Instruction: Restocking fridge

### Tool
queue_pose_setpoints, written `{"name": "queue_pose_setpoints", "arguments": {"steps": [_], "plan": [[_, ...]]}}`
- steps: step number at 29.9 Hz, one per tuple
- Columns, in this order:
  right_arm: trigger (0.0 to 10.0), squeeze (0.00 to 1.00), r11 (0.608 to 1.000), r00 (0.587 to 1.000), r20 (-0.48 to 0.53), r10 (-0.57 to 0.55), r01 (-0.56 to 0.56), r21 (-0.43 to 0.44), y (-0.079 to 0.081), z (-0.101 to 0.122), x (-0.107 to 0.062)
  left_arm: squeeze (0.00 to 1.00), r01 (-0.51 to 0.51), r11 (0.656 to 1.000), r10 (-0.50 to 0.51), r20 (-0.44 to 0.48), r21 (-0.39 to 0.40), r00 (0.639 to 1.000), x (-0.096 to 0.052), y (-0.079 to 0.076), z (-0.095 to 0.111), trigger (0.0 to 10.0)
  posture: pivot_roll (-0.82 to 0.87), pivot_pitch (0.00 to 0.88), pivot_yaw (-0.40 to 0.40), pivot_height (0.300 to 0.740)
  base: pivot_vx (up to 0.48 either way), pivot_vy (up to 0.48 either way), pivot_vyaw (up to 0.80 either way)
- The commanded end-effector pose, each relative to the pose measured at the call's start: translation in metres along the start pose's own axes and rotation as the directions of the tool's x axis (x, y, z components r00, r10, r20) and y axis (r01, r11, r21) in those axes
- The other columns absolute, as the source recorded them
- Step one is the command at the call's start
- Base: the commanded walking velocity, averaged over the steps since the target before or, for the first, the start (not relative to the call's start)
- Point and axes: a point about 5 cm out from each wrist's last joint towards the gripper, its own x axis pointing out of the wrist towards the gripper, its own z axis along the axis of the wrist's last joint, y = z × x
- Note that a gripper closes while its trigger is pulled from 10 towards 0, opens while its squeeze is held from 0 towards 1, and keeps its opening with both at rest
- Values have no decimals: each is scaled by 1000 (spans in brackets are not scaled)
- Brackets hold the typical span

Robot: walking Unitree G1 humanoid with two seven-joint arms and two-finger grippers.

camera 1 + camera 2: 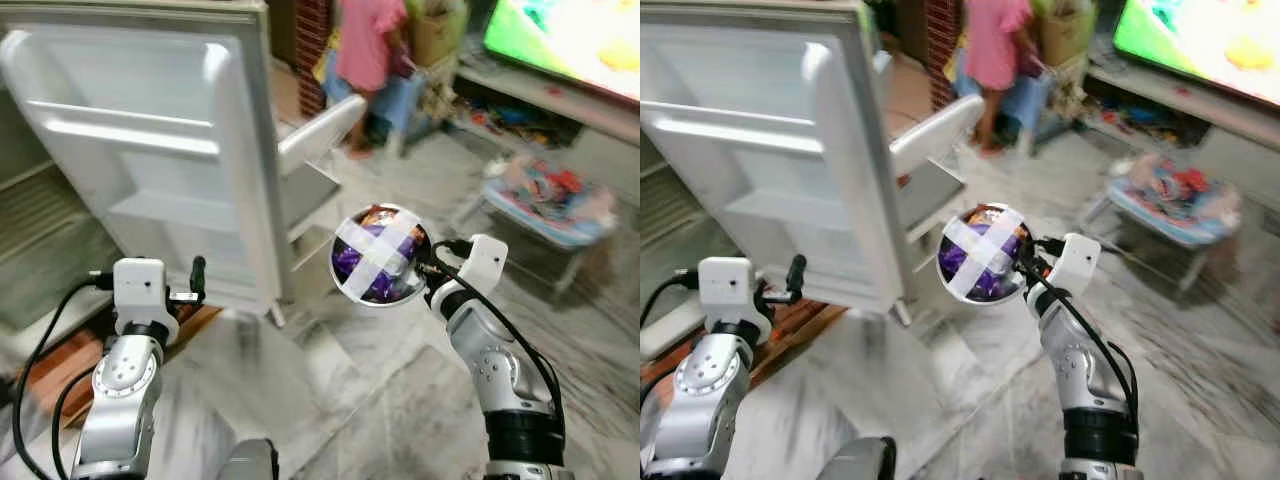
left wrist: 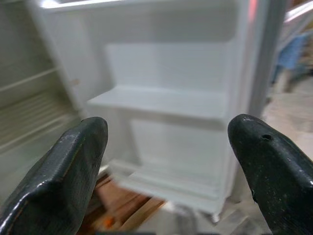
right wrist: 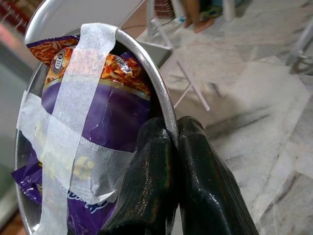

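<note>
My right gripper (image 1: 428, 268) is shut on the rim of a metal bowl (image 1: 345, 285), held above the floor to the right of the fridge door. A purple snack packet (image 3: 105, 115) sits in the bowl under crossed strips of white tape (image 3: 73, 112). The black fingers (image 3: 156, 161) pinch the rim (image 3: 166, 110). The white fridge door (image 1: 165, 150) stands open, its inner shelves bare (image 2: 156, 100). My left gripper (image 1: 196, 280) is open, raised in front of the door's lower part.
A person in a pink top (image 1: 365, 45) stands at the back by a blue chair (image 1: 400, 100). A low table with toys (image 1: 545, 195) is on the right, a lit screen (image 1: 575, 35) above it. The marble floor (image 1: 330, 400) spreads ahead.
</note>
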Motion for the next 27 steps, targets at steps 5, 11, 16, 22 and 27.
{"name": "queue_pose_setpoints", "arguments": {"steps": [5,11,16,22,27], "plan": [[10000,0,1000,999,28,22,-21,-7,0,9,2,0,-18,999,18,3,-36,1000,-2,-2,0,10000,56,52,-45,740,0,0,800],[10000,0,998,998,24,59,-59,-10,9,12,8,0,9,999,-8,18,-37,1000,2,-9,5,10000,56,63,-47,740,0,0,800],[10000,0,997,997,50,62,-60,-41,10,16,7,0,28,999,-26,34,-34,999,4,-8,7,10000,52,70,-44,740,0,0,800],[10000,0,997,997,36,73,-72,-30,14,9,6,0,30,999,-28,62,-31,998,6,-8,11,10000,53,72,-39,740,0,0,800],[10000,0,997,997,30,74,-74,-23,15,6,6,0,61,996,-58,40,-63,998,7,-12,10,10000,53,71,-32,740,0,0,800]]}}
